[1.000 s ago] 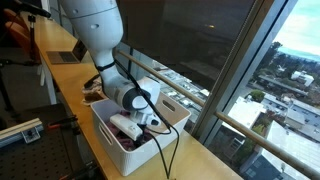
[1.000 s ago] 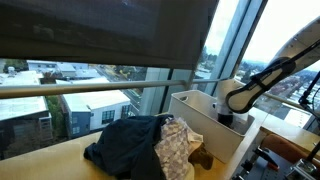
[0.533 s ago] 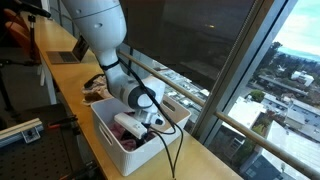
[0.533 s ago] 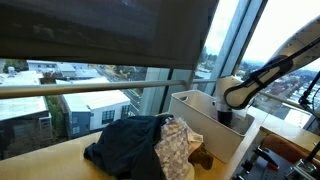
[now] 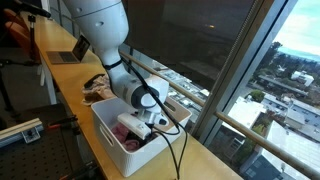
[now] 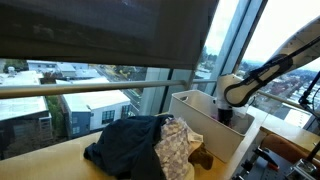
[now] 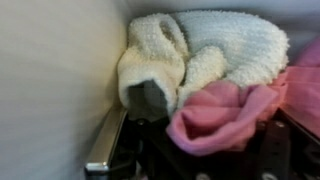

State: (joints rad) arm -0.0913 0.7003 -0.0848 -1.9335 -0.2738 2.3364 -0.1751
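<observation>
My gripper [image 5: 141, 127] reaches down into a white bin [image 5: 104, 127] on the long counter by the window. In the wrist view the gripper [image 7: 205, 148] is shut on a bunched pink cloth [image 7: 225, 108]. Behind it, against the bin's wall [image 7: 50, 80], lies a white fluffy cloth [image 7: 225, 42]. The pink cloth [image 5: 130, 124] also shows inside the bin under the wrist. In an exterior view the gripper [image 6: 224, 115] is half hidden by the bin [image 6: 196, 118] rim.
A heap of clothes lies beside the bin: a dark garment [image 6: 124, 141] and a patterned cloth [image 6: 178, 146]. A laptop lies farther along the counter. Window glass runs close alongside.
The jaws have closed from wide open onto the pink cloth. The arm is still about as deep in the bin.
</observation>
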